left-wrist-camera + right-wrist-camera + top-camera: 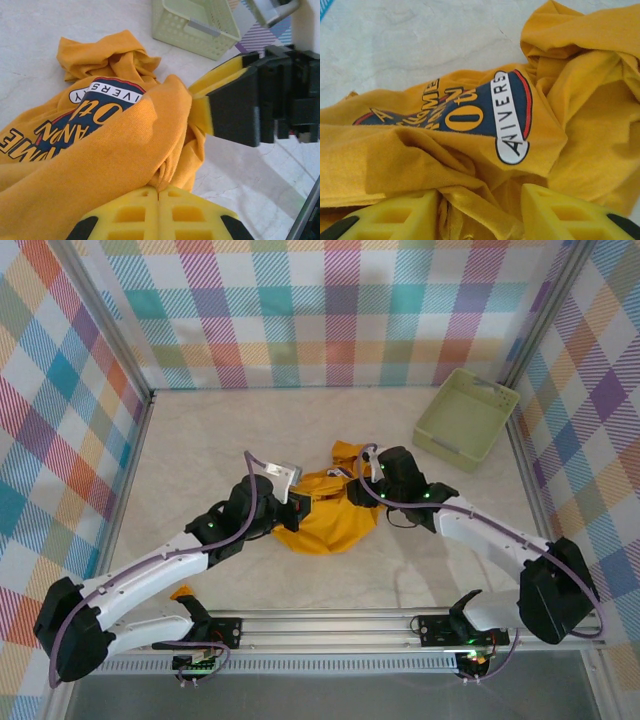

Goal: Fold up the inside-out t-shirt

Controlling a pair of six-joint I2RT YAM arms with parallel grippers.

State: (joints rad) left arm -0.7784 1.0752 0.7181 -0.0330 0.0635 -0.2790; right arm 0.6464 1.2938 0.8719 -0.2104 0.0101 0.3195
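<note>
Starting at the left gripper (158,192): its yellow jaws are clenched together, with a thin edge of the crumpled mustard-orange cotton t-shirt (100,160) nipped between them. The rest of the shirt heaps just beyond those jaws, navy-and-white print uppermost. The right gripper (480,192) faces it. Its jaws stand apart with a thick fold bunched between, and I cannot tell whether they bite. Pulling apart now could, I judge, slip the thin edge free, or drag the tangled layers as one lump. The pale green perforated plastic basket (187,35) sits well beyond both jaws.
</note>
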